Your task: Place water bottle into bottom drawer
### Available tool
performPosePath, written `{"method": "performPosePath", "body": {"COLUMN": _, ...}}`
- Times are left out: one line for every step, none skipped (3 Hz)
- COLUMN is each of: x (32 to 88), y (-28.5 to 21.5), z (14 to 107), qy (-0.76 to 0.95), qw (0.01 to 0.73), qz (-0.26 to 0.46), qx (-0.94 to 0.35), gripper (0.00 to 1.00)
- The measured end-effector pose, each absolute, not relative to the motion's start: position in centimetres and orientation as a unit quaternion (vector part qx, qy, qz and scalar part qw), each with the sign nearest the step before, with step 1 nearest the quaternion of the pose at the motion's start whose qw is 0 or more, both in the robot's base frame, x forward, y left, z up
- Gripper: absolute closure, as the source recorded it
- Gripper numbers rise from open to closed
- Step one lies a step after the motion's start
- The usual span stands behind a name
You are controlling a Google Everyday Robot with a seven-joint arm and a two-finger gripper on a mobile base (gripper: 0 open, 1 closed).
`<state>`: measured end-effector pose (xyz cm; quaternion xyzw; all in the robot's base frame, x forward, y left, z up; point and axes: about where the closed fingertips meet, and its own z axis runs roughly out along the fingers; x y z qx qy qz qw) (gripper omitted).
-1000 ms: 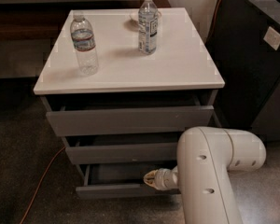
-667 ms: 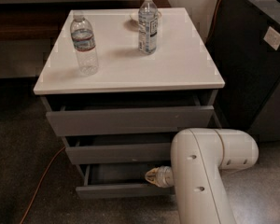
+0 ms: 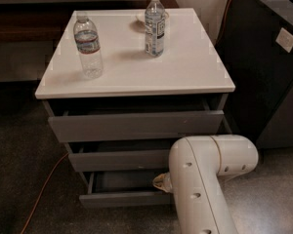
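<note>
Hanging low at the open bottom drawer (image 3: 119, 199), pulled out ready for the bottle, the gripper (image 3: 162, 182) shows at the arm's end, and it is shut. The water bottle (image 3: 88, 45) stands upright on the cabinet top (image 3: 185, 67).

The cabinet's white top (image 3: 185, 67) carries the water bottle (image 3: 88, 45) upright near its left edge. A taller bottle (image 3: 155, 26) stands toward the far side, well apart from it. A small pale round thing (image 3: 139, 17) lies just behind the taller one. My gripper (image 3: 161, 182) sits low at the open bottom drawer (image 3: 122, 199).
</note>
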<state>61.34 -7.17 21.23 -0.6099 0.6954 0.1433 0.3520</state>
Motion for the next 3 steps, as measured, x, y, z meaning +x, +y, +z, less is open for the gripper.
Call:
{"method": "performPosePath", "body": {"x": 61.1, "y": -6.9, "z": 20.3, "qy": 0.697, "qw": 0.339, "qz": 0.146, "qx": -0.615, "gripper": 1.0}}
{"method": "performPosePath", "body": {"x": 59.8, "y": -6.1, "z": 19.0, "qy": 0.695, "qw": 0.318, "qz": 0.157, "qx": -0.625, "gripper": 1.0}}
{"method": "performPosePath", "body": {"x": 58.5, "y": -5.6, "z": 18.5, "qy": 0.693, "qw": 0.307, "qz": 0.167, "qx": -0.63, "gripper": 1.0}}
